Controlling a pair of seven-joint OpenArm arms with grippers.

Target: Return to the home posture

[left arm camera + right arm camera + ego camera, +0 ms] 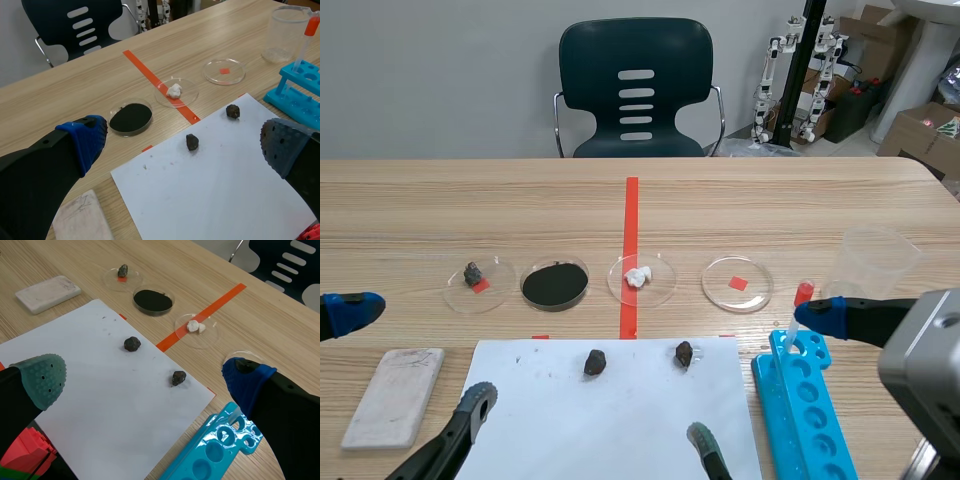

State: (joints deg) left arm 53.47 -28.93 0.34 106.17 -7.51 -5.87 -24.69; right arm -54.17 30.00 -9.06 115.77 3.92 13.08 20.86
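Observation:
Both grippers hang open with nothing between their fingers. My left gripper [412,355] is low over the table's near left; in its own view, the left gripper [184,150] has its fingers spread wide above the white paper [220,190]. At the near right, my right gripper [760,375] stands between the paper [620,420] and the blue tube rack [805,410]; the right gripper [144,379] is just as wide in its own view. Two dark rocks [595,362] [684,352] lie on the sheet's far part.
Behind the paper stands a row of dishes: one with a small rock [455,290], black powder [555,285], a white lump [641,277], and a bare one [737,283]. A grey slab [395,395] lies at the near left. A plastic beaker [873,262] and a red-bulbed pipette [802,295] stand by the rack.

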